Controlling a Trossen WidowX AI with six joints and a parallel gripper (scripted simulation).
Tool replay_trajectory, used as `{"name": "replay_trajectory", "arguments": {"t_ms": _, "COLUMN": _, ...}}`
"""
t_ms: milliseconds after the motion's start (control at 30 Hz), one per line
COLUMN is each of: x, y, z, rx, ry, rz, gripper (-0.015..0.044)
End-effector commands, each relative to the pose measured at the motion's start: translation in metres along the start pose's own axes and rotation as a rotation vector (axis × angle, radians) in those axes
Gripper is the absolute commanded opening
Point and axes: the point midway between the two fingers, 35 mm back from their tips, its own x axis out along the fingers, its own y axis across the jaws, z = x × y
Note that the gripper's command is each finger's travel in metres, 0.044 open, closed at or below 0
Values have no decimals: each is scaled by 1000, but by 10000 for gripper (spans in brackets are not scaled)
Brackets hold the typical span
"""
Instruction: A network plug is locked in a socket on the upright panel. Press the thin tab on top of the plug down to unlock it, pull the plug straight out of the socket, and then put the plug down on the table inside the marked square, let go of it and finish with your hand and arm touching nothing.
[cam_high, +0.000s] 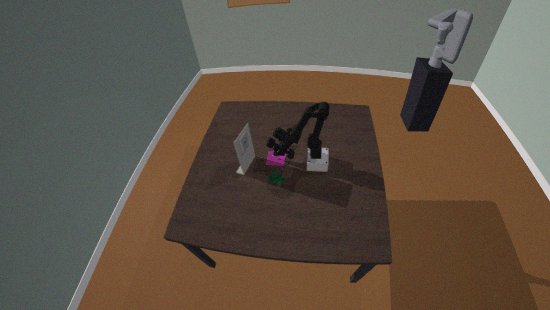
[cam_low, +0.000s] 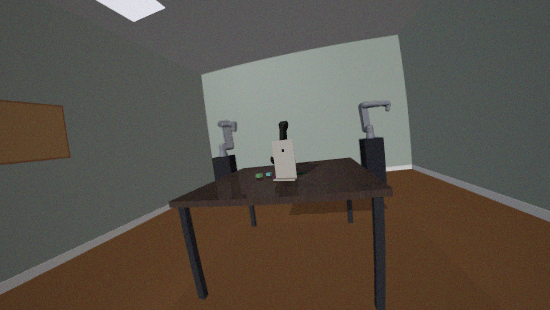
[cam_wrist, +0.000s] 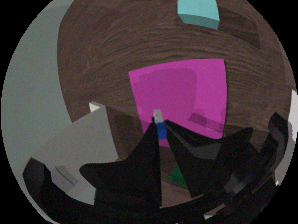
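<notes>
the wrist view alone shows the pincer (cam_wrist: 158, 124) pinching the blue-and-grey plug (cam_wrist: 161, 130).

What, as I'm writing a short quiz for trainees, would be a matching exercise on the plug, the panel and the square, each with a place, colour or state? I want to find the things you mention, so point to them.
Things:
1. Plug (cam_wrist: 161, 131)
2. Panel (cam_high: 244, 156) (cam_low: 285, 165) (cam_wrist: 90, 140)
3. Square (cam_high: 270, 162) (cam_wrist: 210, 85)

Places, colours, states:
A. Magenta, flat on the table (cam_high: 280, 225) (cam_low: 330, 185) (cam_wrist: 95, 55)
B. Standing upright
C. Held in the gripper (cam_high: 281, 151) (cam_wrist: 160, 121)

Right pairs: 1-C, 2-B, 3-A
</notes>
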Motion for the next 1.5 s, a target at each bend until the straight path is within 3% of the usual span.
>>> {"name": "replay_trajectory", "arguments": {"t_ms": 0, "x": 3, "y": -4, "z": 0, "rx": -2, "ry": 2, "rz": -4, "gripper": 0}}
{"name": "replay_trajectory", "arguments": {"t_ms": 967, "x": 11, "y": -11, "z": 0, "rx": 0, "ry": 0, "rz": -3, "gripper": 0}}
{"name": "replay_trajectory", "arguments": {"t_ms": 1167, "x": 11, "y": -11, "z": 0, "rx": 0, "ry": 0, "rz": -3, "gripper": 156}}
{"name": "replay_trajectory", "arguments": {"t_ms": 1467, "x": 9, "y": -10, "z": 0, "rx": 0, "ry": 0, "rz": -3, "gripper": 156}}
